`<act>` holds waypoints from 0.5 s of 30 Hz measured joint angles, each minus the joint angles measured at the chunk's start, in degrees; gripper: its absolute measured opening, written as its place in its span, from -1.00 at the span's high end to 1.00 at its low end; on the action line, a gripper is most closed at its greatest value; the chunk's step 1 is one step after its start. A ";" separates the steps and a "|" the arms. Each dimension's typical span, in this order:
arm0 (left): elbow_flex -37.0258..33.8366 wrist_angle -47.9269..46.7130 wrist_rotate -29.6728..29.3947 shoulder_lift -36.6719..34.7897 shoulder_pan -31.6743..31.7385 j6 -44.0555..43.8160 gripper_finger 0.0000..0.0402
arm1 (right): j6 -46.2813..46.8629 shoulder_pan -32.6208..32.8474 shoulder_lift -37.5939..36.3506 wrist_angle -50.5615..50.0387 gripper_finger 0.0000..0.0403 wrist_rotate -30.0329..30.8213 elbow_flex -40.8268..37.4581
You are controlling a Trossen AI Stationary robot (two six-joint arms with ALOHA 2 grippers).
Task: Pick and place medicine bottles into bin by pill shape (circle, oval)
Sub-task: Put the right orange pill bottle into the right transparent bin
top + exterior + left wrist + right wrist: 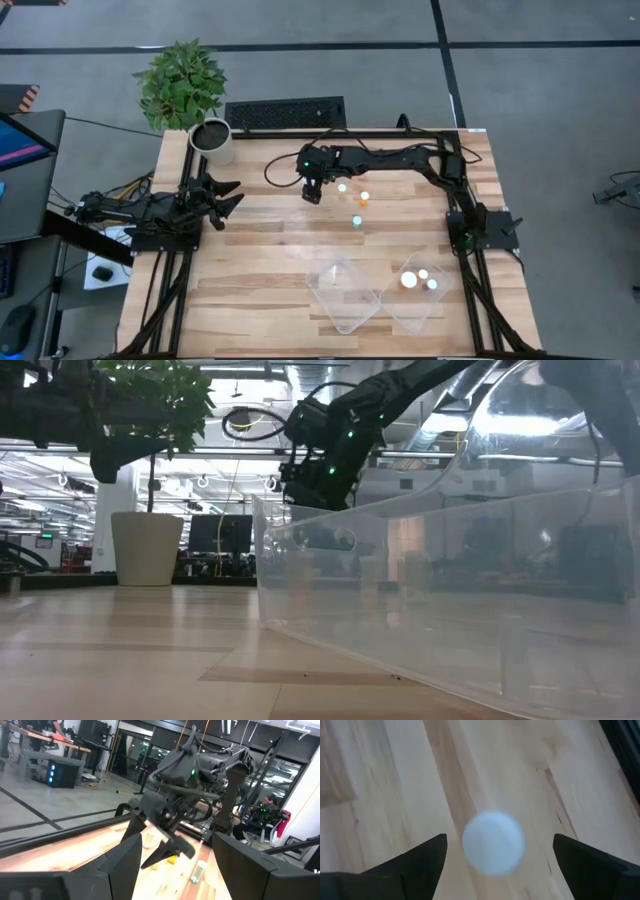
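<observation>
Three small bottles stand upright on the wooden table: a white-capped one (342,187), an orange one (364,197) and a pale green one (356,221). Three more bottles (421,279) are in the right-hand clear bin (400,312). My right gripper (312,193) hangs above the table's far middle, pointing down, beside the white-capped bottle. In the right wrist view its fingers (500,837) are open, with a round white cap (493,842) below and between them, not touched. My left gripper (232,196) waits open at the table's left edge.
A second clear bin (360,318) lies beside the first at the table's near edge; in the low view its wall (420,590) fills the foreground. A white plant pot (212,140) stands at the far left corner. A black frame runs along the table edges.
</observation>
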 joint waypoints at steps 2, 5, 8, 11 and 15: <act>0.00 0.00 -0.04 0.00 -0.01 0.00 -0.17 | 0.01 -0.30 0.35 -1.30 -0.85 0.00 -0.17; 0.00 0.00 -0.02 0.00 0.00 -0.03 -0.17 | 0.03 -0.31 1.31 0.04 -0.85 -0.04 0.00; 0.00 0.00 -0.09 0.00 -0.01 -0.05 -0.17 | 0.02 -0.42 1.29 -0.33 -0.85 -0.22 -0.14; 0.00 0.08 -0.09 0.00 0.01 -0.04 -0.17 | -0.02 -0.47 1.23 -0.12 -0.84 -0.20 -0.09; 0.00 0.00 -0.04 0.00 -0.01 -0.04 -0.17 | 0.02 -0.70 1.23 0.02 -0.77 -0.15 -0.09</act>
